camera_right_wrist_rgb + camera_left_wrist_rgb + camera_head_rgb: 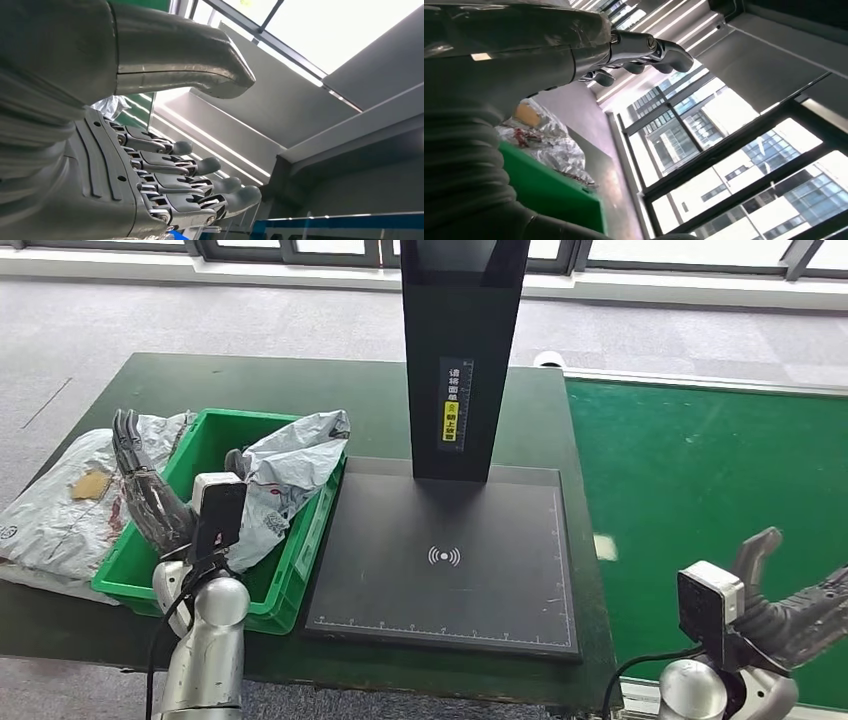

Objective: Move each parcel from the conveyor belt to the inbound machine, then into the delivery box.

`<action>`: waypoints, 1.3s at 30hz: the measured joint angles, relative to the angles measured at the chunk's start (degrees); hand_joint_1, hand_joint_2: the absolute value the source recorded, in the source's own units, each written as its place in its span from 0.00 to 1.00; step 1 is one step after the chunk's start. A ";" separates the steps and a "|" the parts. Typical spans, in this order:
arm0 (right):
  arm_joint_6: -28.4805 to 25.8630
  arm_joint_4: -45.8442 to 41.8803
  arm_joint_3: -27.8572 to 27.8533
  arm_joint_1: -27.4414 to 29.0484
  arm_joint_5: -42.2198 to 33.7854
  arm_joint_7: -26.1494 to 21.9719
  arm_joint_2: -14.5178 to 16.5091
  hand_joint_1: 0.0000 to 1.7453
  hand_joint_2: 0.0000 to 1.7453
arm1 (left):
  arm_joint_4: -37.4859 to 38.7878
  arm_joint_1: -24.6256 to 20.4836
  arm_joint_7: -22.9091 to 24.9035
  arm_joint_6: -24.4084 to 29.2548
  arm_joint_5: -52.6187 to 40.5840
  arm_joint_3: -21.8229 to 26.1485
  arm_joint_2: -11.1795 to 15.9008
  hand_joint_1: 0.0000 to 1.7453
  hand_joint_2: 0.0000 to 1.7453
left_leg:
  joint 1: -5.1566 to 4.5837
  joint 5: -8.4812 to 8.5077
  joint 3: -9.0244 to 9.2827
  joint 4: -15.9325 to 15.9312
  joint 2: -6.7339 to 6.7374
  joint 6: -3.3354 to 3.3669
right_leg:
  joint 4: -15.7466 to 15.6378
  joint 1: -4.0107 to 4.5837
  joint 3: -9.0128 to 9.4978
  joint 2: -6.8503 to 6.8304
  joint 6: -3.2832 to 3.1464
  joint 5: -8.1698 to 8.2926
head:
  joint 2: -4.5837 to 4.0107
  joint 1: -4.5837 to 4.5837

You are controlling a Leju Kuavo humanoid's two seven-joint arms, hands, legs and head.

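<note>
- A grey parcel (285,475) slumps in the green box (130,575), just past the left hand (150,495), whose fingers (128,440) stand spread and empty — looks like a release.
- Scanner pad (445,560) bare.
- Right hand (790,615) hovers over the belt (700,490), fingers apart, likely ready for the next parcel.
- Another bag (60,505) lies on the worktop (260,385) beside the box.

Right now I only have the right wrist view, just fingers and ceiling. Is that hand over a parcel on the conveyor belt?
Observer: No. The right hand hovers with its fingers apart over bare green conveyor belt.
Operator: Where is a parcel, then?
Observer: A grey parcel sits in the green delivery box, slumped over the rim next to the inbound machine.
Operator: And the left hand?
Observer: The left hand is raised over the box's left side, fingers up, holding nothing.
</note>
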 joint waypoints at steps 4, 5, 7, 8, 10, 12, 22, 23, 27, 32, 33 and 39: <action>0.00 -0.84 -1.66 0.67 -1.72 -0.41 0.00 0.00 1.00 | -3.35 1.50 -6.84 -0.04 6.24 -3.99 0.40 0.00 0.00 | -0.01 -0.02 -0.02 0.01 0.01 0.03 | -0.01 -0.02 -0.02 0.01 0.01 -0.01 | 0.00 0.02; 0.00 -0.99 -2.21 0.94 -2.51 -0.74 0.00 0.00 1.00 | -4.41 2.24 -8.10 -0.22 7.52 -5.58 0.60 0.00 0.00 | -0.02 -0.04 -0.03 0.01 0.01 0.04 | -0.02 -0.02 -0.03 0.02 0.02 -0.02 | 0.00 0.02; -0.01 -1.21 -3.21 1.55 -3.75 -1.24 0.00 0.00 1.00 | -6.69 3.70 -9.39 -0.93 9.19 -8.64 0.99 0.00 0.00 | -0.03 -0.07 -0.06 0.01 0.02 0.05 | -0.02 -0.04 -0.05 0.02 0.04 -0.03 | 0.00 0.01; -0.01 -1.32 -3.61 1.84 -4.15 -1.37 0.00 0.00 1.00 | -7.81 4.31 -9.66 -1.41 9.69 -9.95 1.15 0.00 0.00 | -0.03 -0.08 -0.07 0.01 0.02 0.06 | -0.02 -0.04 -0.06 0.02 0.04 -0.03 | 0.00 0.01; -0.01 -1.51 -4.25 2.32 -4.46 -1.40 0.00 0.00 1.00 | -9.71 5.26 -9.98 -2.24 10.28 -11.80 1.37 0.00 0.00 | -0.03 -0.10 -0.09 0.01 0.02 0.06 | -0.03 -0.04 -0.07 0.01 0.05 -0.04 | 0.00 0.01; 0.00 -1.66 -4.73 2.78 -4.51 -1.26 0.00 0.00 1.00 | -11.33 6.20 -10.27 -2.90 10.71 -12.98 1.56 0.00 0.00 | -0.03 -0.11 -0.09 0.01 0.03 0.05 | -0.03 -0.04 -0.08 0.02 0.05 -0.05 | 0.00 0.01; 4.82 -0.50 -3.02 5.28 -18.21 -6.29 0.25 0.00 1.00 | -21.27 12.93 -18.96 -28.75 46.59 -15.28 2.49 0.00 1.00 | 0.02 -0.13 -0.14 -0.02 0.03 0.03 | -0.03 0.02 -0.07 0.00 0.04 -0.13 | 0.00 0.01; 8.21 -0.15 -1.89 5.69 -21.62 -7.20 0.28 0.00 1.00 | -21.48 13.10 -19.04 -32.33 48.35 -15.22 2.49 0.00 1.00 | 0.02 -0.14 -0.14 -0.02 0.02 0.02 | -0.03 0.02 -0.07 -0.01 0.04 -0.13 | 0.00 0.02; 15.79 0.42 1.77 6.70 -27.12 -8.45 0.31 0.00 1.00 | -21.14 13.12 -19.07 -37.58 50.61 -14.99 2.49 0.00 1.00 | 0.02 -0.14 -0.13 -0.02 0.01 0.01 | -0.03 0.01 -0.07 -0.02 0.04 -0.13 | 0.00 0.01; 26.10 1.30 5.31 7.41 -30.94 -8.48 0.33 0.00 1.00 | -15.96 12.26 -19.02 -39.70 53.66 -14.84 2.48 0.00 0.50 | 0.01 -0.14 -0.10 -0.01 0.05 -0.01 | -0.03 0.01 -0.08 0.02 0.03 -0.12 | 0.00 0.01; 27.93 1.97 6.27 7.32 -30.70 -8.48 0.33 0.00 1.00 | -13.99 11.96 -19.00 -39.65 53.62 -14.85 2.47 0.00 0.50 | 0.02 -0.14 -0.08 -0.01 0.08 -0.01 | -0.03 0.01 -0.09 0.04 0.03 -0.11 | 0.00 0.00; 29.13 8.51 13.89 5.98 -28.00 -8.47 0.02 0.00 1.00 | -3.29 10.35 -19.00 -39.92 52.14 -16.28 2.40 0.00 1.00 | 0.02 -0.12 -0.07 -0.01 0.13 -0.03 | -0.02 0.02 -0.11 0.06 0.01 -0.10 | 0.00 0.01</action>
